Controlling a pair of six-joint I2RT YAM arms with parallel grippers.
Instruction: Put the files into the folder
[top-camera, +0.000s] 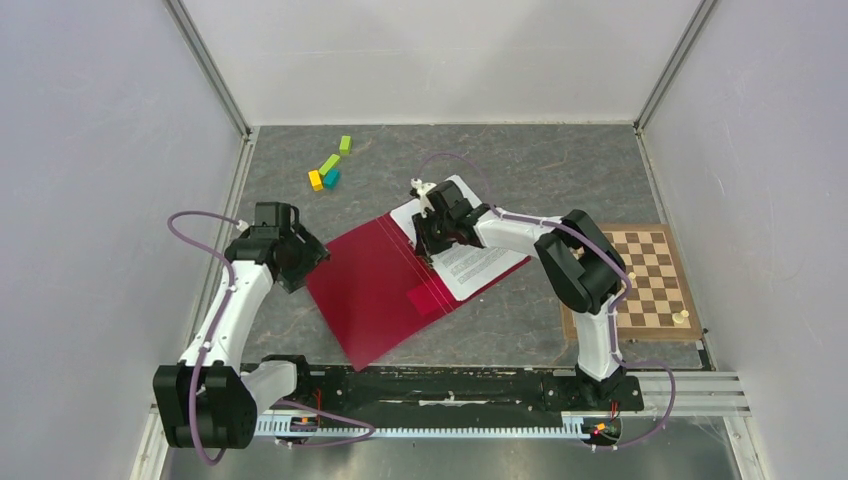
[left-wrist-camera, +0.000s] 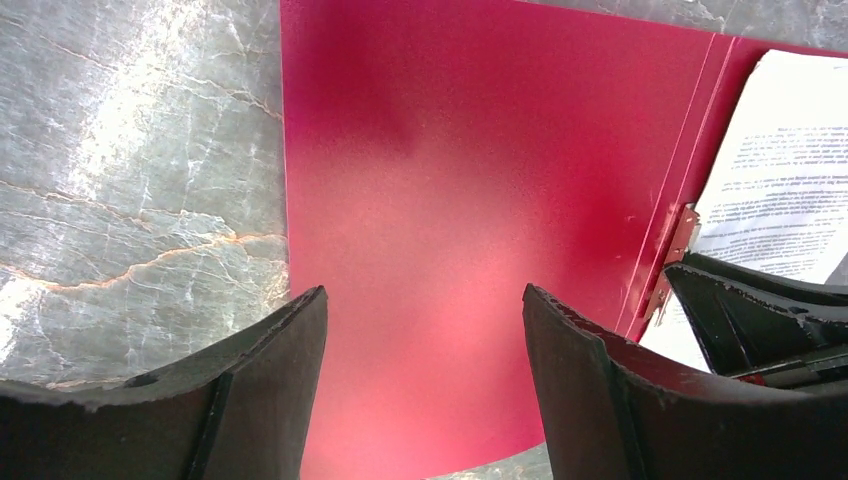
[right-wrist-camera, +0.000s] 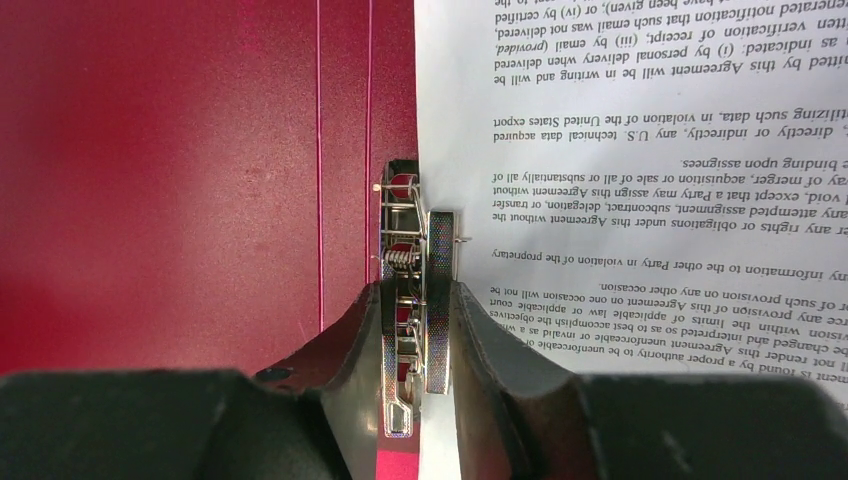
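The red folder (top-camera: 370, 285) lies open on the grey table, and a pink patch (top-camera: 430, 297) shows near its spine. The files (top-camera: 480, 262), white sheets with black text, lie on its right half. My right gripper (top-camera: 432, 240) is at the spine, shut on the folder's metal clip (right-wrist-camera: 412, 250). The files' left edge (right-wrist-camera: 650, 200) lies against the clip, beside the red inside cover (right-wrist-camera: 180, 180). My left gripper (top-camera: 305, 262) is open and empty, well above the folder's left cover (left-wrist-camera: 450, 180) near its outer edge. The files (left-wrist-camera: 780, 200) show at the right of the left wrist view.
A brown chessboard (top-camera: 650, 280) with a small pale piece (top-camera: 680, 318) lies at the right, beside the right arm. Yellow, green and teal blocks (top-camera: 328, 168) lie at the back left. White walls enclose the table on three sides.
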